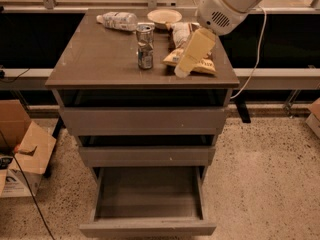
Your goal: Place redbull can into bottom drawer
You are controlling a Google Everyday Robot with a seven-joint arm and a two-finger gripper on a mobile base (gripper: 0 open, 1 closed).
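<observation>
The redbull can (145, 46) stands upright near the middle of the cabinet top (100, 59). The bottom drawer (148, 199) is pulled open and holds nothing that I can see. My gripper (182, 70) hangs from the white arm (225, 4) at the upper right. It is well above the cabinet top, a short way to the right of the can and apart from it, in front of the chip bags.
A clear plastic bottle (117, 20) lies at the back of the top. A small bowl (164, 16) and chip bags (186, 44) sit at the back right. The two upper drawers (145, 121) are closed. A cardboard box (22, 154) stands on the floor at left.
</observation>
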